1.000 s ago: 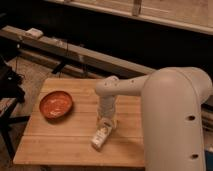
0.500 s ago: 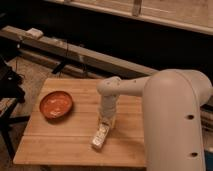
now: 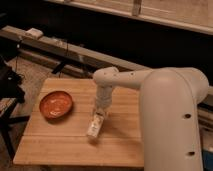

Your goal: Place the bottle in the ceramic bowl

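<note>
The bottle (image 3: 94,128), small and pale with a light label, is held in my gripper just above the wooden table (image 3: 60,142) near its middle. My gripper (image 3: 99,113) reaches down from the white arm and sits right at the bottle's upper end. The ceramic bowl (image 3: 56,104), shallow and orange-red, stands on the table's left part, apart from the bottle and gripper.
My bulky white arm (image 3: 170,110) covers the table's right side. A dark stand (image 3: 10,82) is off the table's left edge. A long rail with a small white box (image 3: 35,33) runs behind the table.
The gripper and bottle have risen a little and shifted slightly toward the table's back left. The bowl has not moved.
</note>
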Action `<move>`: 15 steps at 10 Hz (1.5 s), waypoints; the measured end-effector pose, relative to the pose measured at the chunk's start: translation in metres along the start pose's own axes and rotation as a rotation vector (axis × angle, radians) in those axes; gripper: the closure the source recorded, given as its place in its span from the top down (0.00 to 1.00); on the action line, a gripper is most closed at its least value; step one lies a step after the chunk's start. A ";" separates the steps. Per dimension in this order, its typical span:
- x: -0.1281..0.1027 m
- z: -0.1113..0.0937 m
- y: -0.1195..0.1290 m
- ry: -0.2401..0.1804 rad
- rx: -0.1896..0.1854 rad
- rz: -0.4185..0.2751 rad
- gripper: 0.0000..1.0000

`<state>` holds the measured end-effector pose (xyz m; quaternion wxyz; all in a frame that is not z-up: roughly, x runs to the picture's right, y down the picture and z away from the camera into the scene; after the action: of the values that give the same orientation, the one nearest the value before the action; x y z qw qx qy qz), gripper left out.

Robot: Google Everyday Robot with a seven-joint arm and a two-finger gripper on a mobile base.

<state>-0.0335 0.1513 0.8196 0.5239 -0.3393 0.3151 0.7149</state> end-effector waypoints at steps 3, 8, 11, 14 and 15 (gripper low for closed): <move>-0.028 -0.016 0.052 -0.027 -0.042 -0.115 0.00; -0.067 -0.044 0.157 -0.077 -0.106 -0.388 0.00; -0.079 -0.068 0.198 -0.117 -0.143 -0.522 0.00; -0.091 -0.072 0.237 -0.149 -0.154 -0.615 0.10; -0.093 -0.070 0.244 -0.158 -0.161 -0.637 0.21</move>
<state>-0.2374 -0.0162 0.8786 0.7152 -0.4044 0.0943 0.5621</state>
